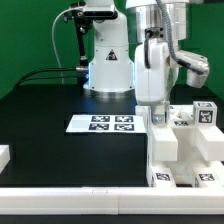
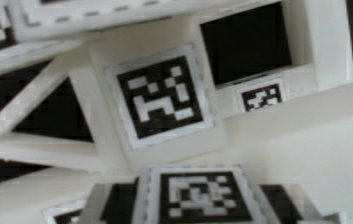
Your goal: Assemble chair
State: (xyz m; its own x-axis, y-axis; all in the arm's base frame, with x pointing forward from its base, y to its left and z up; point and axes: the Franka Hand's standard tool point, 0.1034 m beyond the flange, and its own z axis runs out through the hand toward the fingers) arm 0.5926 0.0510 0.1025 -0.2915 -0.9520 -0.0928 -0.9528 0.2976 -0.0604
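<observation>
The chair [image 1: 186,146] is a stepped stack of white tagged pieces at the exterior view's right, near the table's front. My gripper [image 1: 157,121] hangs straight down at the stack's left end, its fingers down among the pieces. In the wrist view the gripper [image 2: 198,203] has a white piece with a square tag [image 2: 198,192] between its dark fingers [image 2: 118,196], and the jaws are closed against it. Beyond it lie a white chair panel with a large tag [image 2: 162,98] and slanted white bars [image 2: 40,115]. Where the held piece meets the stack is hidden.
The marker board [image 1: 103,124] lies flat on the black table, left of the chair. A loose white piece [image 1: 4,156] sits at the exterior view's left edge. The robot's white base [image 1: 108,62] stands at the back, with cables beside it. The table's white front edge [image 1: 80,203] runs along the bottom.
</observation>
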